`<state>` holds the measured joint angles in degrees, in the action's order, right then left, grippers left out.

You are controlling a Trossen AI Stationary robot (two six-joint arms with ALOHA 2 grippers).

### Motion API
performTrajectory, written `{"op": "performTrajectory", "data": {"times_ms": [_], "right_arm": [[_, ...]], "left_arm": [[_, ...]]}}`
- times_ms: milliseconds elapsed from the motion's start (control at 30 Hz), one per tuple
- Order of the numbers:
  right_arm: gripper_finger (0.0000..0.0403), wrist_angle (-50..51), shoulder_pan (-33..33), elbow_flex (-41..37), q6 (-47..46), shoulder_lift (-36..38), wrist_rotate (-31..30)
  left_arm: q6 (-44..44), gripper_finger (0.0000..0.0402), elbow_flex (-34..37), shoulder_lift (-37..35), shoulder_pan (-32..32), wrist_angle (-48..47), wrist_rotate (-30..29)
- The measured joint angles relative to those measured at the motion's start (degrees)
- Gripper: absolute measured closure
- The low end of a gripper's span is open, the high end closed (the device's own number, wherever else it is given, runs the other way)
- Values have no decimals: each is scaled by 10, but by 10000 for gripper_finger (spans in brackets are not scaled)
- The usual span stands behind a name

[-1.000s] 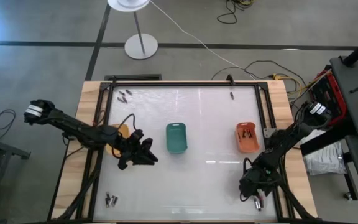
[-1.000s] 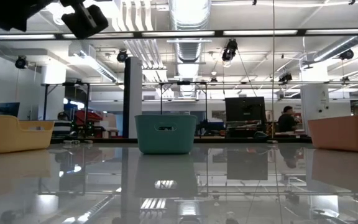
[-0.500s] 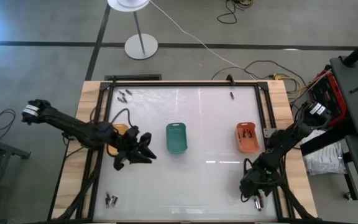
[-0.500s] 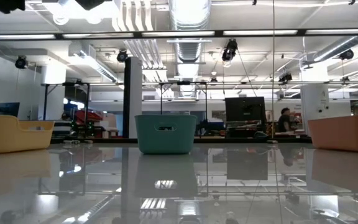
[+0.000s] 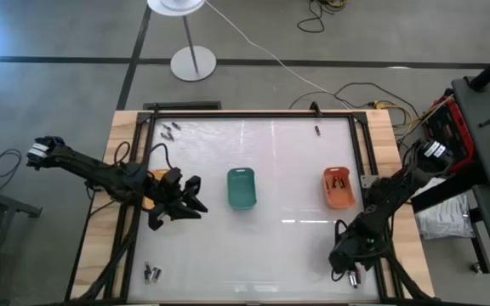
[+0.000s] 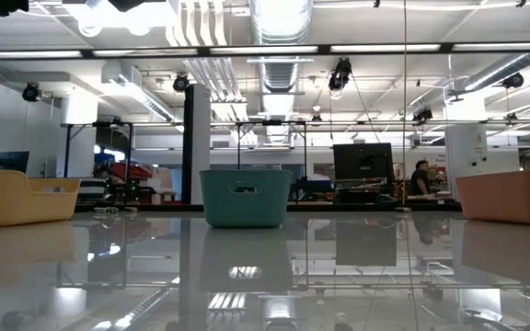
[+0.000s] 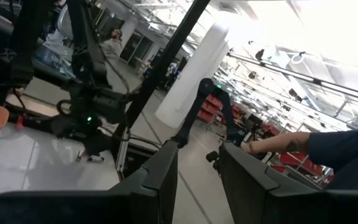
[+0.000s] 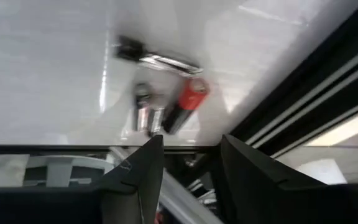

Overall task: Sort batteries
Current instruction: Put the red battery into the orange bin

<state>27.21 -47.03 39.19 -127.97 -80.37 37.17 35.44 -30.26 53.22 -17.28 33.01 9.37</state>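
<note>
The jaws of the right gripper [image 8: 185,177] are standing a little apart and grasping nothing, hanging just above a small cluster of batteries [image 8: 166,102], short silver-grey cylinders and one red one, lying at the worktop's near right corner. The left gripper [image 5: 185,198], jaws slightly parted with nothing showing between them, is hovering beside the yellow oblong plastic tray [image 5: 156,183] near the left edge.

A few dark batteries are lying in the orange oblong tray [image 5: 339,189] toward the right edge; the teal tray [image 5: 242,188] at the middle is showing none. Loose ones are waiting at the far left corner [image 5: 170,130], the far edge [image 5: 317,130] and the near left corner [image 5: 152,273], so I judge most sorting is left.

The glossy white worktop [image 5: 279,246] is mirroring ceiling lights in a wide workshop where a person [image 6: 421,176] is sitting.
</note>
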Motion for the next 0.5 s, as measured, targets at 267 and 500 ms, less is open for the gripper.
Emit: {"op": "performTrajectory", "data": {"times_ms": [267,500], "right_arm": [[246,184,1,134,146,-41,-92],[212,308,-44,293,485,-137,-97]], "left_arm": [[0,301,0,7,0,-7,0],[0,301,0,4,-8,-6,0]]}}
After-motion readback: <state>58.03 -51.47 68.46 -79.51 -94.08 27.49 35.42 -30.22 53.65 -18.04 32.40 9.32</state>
